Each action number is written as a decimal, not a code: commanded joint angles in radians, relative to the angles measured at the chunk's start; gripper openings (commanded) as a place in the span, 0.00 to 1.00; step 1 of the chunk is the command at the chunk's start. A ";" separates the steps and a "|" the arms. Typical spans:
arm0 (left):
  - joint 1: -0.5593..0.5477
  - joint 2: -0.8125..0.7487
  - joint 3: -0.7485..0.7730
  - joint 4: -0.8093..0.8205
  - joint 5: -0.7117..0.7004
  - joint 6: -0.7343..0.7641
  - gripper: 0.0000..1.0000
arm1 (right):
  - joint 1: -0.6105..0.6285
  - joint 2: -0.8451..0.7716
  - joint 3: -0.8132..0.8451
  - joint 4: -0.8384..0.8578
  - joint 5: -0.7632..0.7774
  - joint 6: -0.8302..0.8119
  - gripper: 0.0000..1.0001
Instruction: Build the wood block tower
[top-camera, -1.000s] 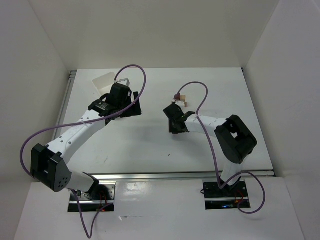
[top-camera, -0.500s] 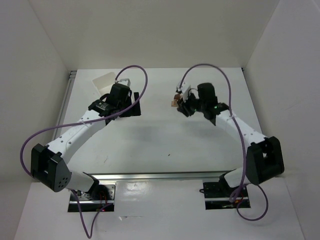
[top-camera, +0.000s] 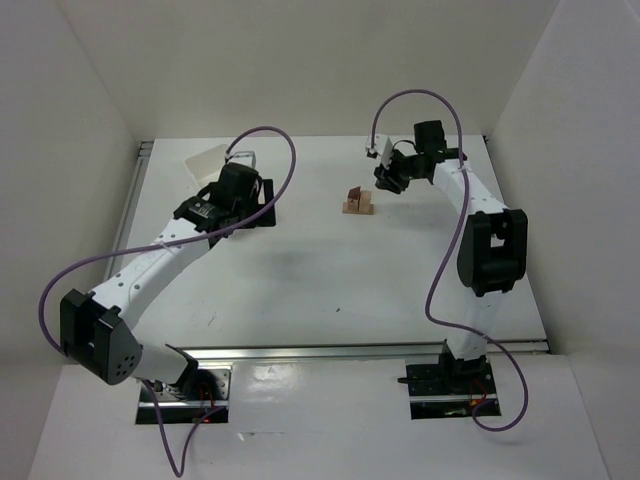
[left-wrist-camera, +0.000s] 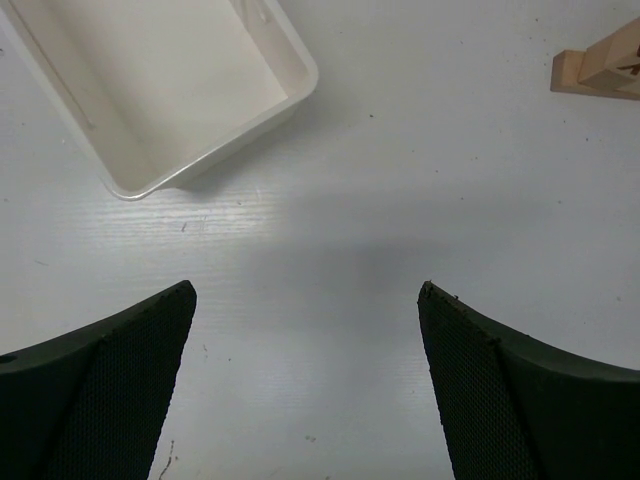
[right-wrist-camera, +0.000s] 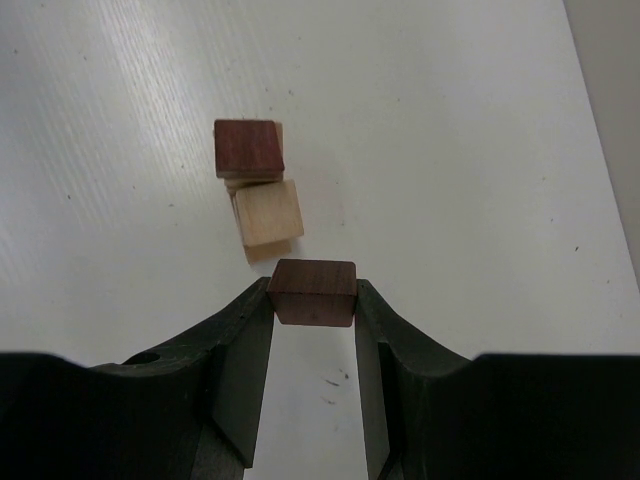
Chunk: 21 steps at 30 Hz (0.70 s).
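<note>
At the far middle of the surface (top-camera: 330, 260), the tower (top-camera: 357, 201) stands, tan pieces with a maroon one on top. Near it on the right, the right jaws pinch a maroon block (right-wrist-camera: 312, 293); the left jaws gape wide, empty, near the tray (left-wrist-camera: 200, 60).

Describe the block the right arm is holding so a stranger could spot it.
Find the right gripper, near the wood block tower. Between its fingers sits a dark maroon block. The tower's maroon piece rests on tan blocks; this one is clamped in black fingers.
</note>
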 joint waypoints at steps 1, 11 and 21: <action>-0.003 0.023 0.065 -0.013 -0.057 0.011 0.97 | -0.007 0.015 0.060 -0.083 -0.053 -0.115 0.25; -0.003 0.097 0.115 -0.031 -0.069 -0.009 0.97 | -0.007 0.090 0.080 -0.083 -0.114 -0.149 0.29; -0.003 0.117 0.137 -0.031 -0.057 -0.009 0.97 | -0.007 0.123 0.115 -0.103 -0.143 -0.160 0.29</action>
